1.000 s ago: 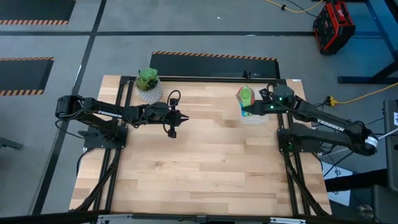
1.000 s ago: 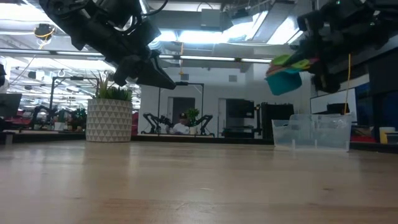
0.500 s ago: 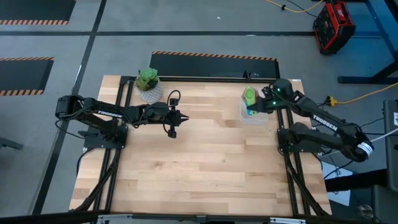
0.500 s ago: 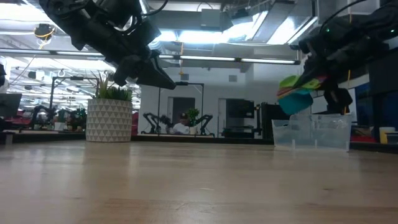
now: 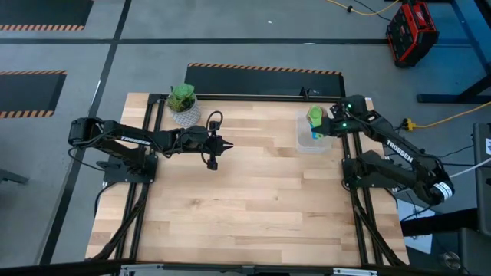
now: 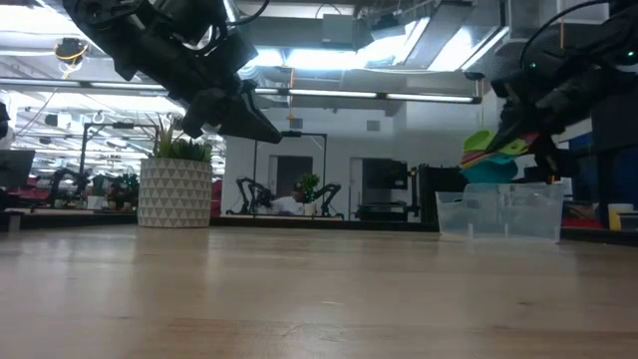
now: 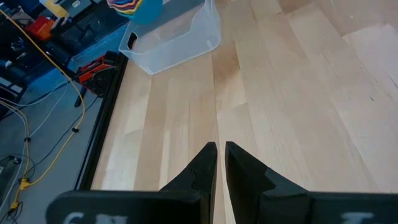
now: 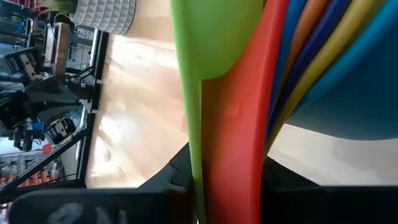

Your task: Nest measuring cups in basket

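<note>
Above the basket (image 5: 311, 142), the right gripper's (image 5: 328, 128) jaws pinch the nested measuring cups (image 6: 495, 158) by their handles.

Measuring cups (image 5: 314, 116) hang over the basket (image 5: 311, 143), plant (image 5: 182, 100) far left.

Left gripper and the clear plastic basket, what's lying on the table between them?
Nothing: in the left wrist view only bare wooden table runs from the shut left gripper to the clear plastic basket.
</note>
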{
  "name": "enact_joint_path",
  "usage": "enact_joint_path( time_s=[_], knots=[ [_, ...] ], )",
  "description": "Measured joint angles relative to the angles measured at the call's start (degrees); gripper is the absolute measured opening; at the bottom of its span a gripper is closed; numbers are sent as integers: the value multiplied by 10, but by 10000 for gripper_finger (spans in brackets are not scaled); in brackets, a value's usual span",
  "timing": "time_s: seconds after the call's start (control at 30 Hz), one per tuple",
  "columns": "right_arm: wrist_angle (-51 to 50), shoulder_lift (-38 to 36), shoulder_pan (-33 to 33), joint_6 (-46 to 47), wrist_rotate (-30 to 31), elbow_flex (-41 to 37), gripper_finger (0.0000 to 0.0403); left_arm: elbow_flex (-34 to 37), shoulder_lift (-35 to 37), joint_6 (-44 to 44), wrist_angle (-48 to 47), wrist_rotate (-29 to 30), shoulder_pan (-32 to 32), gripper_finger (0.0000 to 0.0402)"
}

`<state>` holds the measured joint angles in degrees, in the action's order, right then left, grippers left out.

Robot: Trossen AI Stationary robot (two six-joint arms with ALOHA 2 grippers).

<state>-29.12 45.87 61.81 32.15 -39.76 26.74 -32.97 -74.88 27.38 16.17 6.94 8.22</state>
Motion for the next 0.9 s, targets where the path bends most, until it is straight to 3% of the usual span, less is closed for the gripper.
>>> enact_joint_path(
  time_s=[0.37,0.77,0.9],
  knots=[
    [-23,24,50,-67,-26,0,77,0,0,0,0,0,0,27],
    [50,145,59,-84,-111,0,77,0,0,0,0,0,0,27],
    [55,182,59,-91,-114,0,77,0,0,0,0,0,0,27]
  ],
)
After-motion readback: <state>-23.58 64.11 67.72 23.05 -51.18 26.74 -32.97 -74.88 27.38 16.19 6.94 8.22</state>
